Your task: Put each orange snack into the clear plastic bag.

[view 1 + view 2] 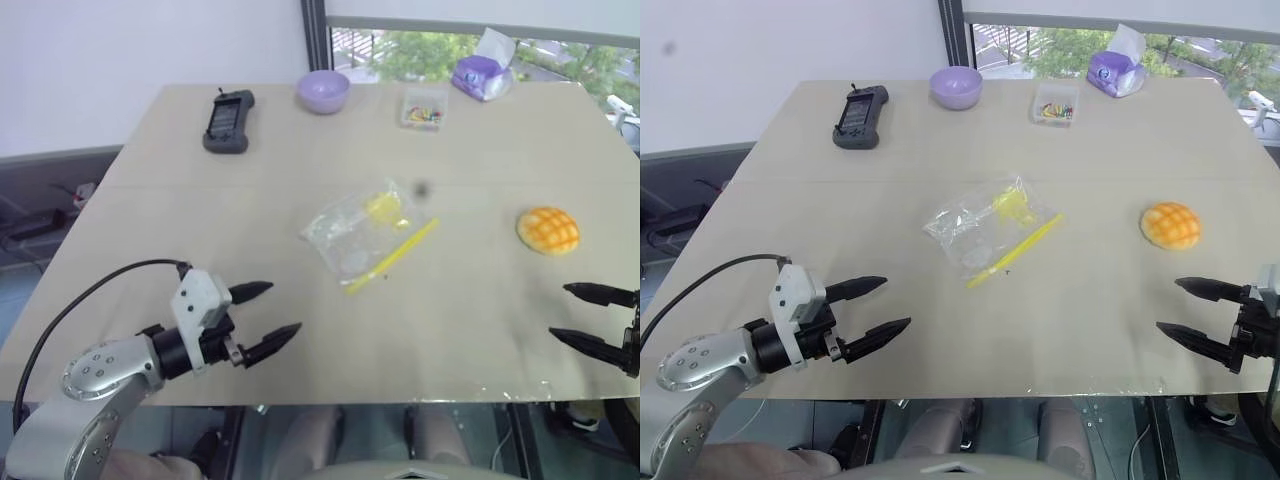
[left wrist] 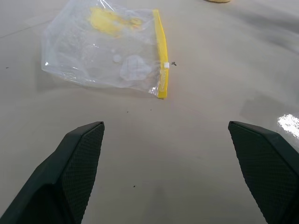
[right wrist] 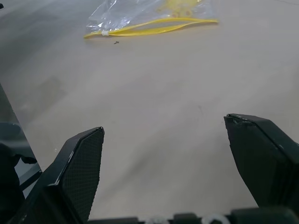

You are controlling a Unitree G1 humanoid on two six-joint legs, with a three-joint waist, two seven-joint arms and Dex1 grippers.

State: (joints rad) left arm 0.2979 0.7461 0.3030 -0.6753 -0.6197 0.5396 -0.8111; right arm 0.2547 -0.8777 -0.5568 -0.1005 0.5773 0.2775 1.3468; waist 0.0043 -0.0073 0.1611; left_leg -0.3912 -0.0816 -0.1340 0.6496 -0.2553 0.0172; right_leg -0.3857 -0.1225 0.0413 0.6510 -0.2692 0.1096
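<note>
Round orange-yellow gridded bun (image 1: 548,230) seen from the head, crinkly clear yellow-edged bag (image 2: 110,46) from wrists | left hand (image 1: 268,315), right hand (image 1: 588,318) spread wide, nothing held

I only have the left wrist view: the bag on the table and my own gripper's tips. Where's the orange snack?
Observer: The orange snack lies on the table, off to the right of the clear plastic bag, apart from it.
Operator: Which gripper is nearer it?
Observer: The right gripper, hovering just short of it, jaws open and empty.
Operator: Anything else lying near it?
Observer: No; a purple bowl and a small clear box sit at the far edge.
</note>
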